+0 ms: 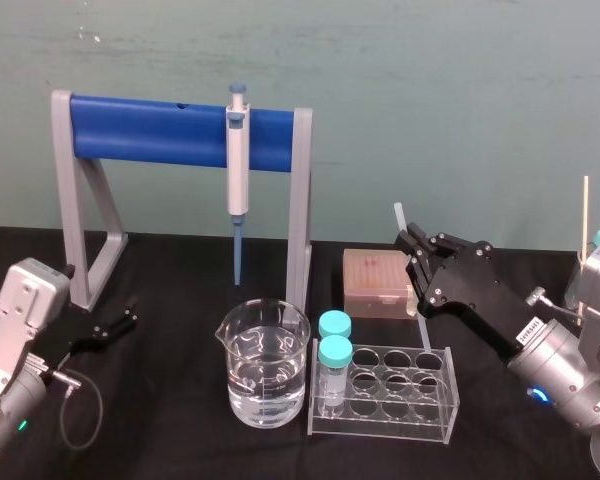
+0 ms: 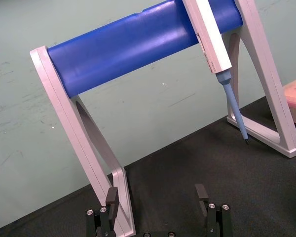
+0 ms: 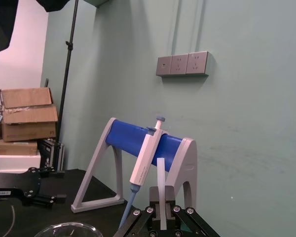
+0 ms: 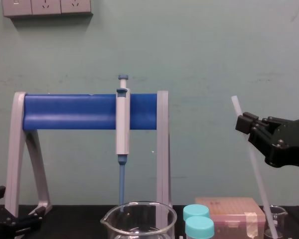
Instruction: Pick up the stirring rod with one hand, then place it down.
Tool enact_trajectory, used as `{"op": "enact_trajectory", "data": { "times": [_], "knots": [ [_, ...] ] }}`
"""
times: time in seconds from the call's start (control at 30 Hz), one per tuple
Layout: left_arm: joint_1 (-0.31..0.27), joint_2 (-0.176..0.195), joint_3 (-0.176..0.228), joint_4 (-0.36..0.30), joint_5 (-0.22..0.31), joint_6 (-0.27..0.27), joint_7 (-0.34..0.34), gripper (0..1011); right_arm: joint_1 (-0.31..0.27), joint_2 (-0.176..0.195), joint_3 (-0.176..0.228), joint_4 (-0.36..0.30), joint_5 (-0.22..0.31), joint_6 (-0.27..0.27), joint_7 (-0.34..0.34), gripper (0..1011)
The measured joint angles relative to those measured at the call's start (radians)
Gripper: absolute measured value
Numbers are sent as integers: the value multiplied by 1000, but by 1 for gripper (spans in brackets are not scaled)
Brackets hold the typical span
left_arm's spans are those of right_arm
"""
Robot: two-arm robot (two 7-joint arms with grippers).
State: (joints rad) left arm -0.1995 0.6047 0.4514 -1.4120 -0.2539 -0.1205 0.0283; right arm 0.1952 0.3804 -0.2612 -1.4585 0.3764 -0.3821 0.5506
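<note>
Nearest you in the head view, the large beaker (image 1: 265, 365) and the tube rack (image 1: 385, 390) stand on the black tabletop (image 1: 180, 280). Behind the rack your right end effector (image 1: 415, 255) is closed on the stirring rod (image 1: 401, 220), whose top pokes out above the fingers, while its lower stretch drops behind the rack with the foot hidden. Your left end effector (image 1: 130, 317) sits idle, low by a leg of the blue stand (image 1: 150, 130). In the left wrist view the left end effector (image 2: 157, 195) gapes wide with nothing between its fingers, facing the stand and the hanging pipette (image 2: 212, 39). In the right wrist view the rod (image 3: 161, 177) rises pinched in the right end effector (image 3: 162, 212), and the lower edge cuts off the rest of it. In the chest view the rod (image 4: 256, 174) slants from above the right end effector (image 4: 245, 124) down towards the small beaker (image 4: 280, 219). The hold is high, near the top end, and you cannot tell whether the tip rests inside the beaker or hangs beside it. Expect the rod to be light, stiff, smooth and probably brittle. Held this near one end it may swing or slide, so a hold nearer the middle looks steadier, with a modest squeeze and a gentle set-down
</note>
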Motion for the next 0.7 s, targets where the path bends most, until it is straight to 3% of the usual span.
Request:
{"op": "enact_trajectory", "data": {
  "times": [0.7],
  "knots": [
    [0, 0, 0, 0, 0, 0, 0, 1001, -5, 3, -6, 5, 11, 13, 0, 58]
  ]
}}
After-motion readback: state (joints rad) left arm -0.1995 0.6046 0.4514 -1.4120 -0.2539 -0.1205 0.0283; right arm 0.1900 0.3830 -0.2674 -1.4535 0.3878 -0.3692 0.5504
